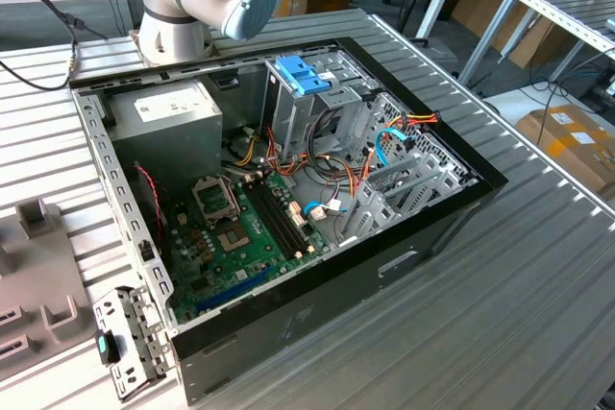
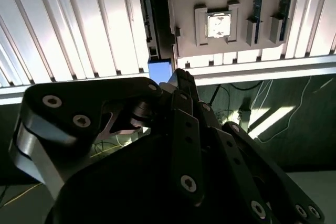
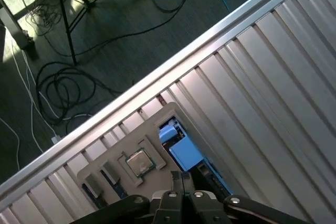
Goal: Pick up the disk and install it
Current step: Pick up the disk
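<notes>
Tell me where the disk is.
In the first wrist view, the disk sits in the grey tray holding a chip, just ahead of the gripper.

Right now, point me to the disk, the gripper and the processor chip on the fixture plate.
disk point(image 3: 185, 153), first wrist view, on its light-blue caddy rail.
gripper point(image 3: 184, 176), first wrist view, midway between the fingertips.
processor chip point(image 3: 139, 162), first wrist view, centre of its metal lid.

One disk point(image 3: 185, 153), one case point(image 1: 317, 325) — one tool point(image 3: 182, 178).
</notes>
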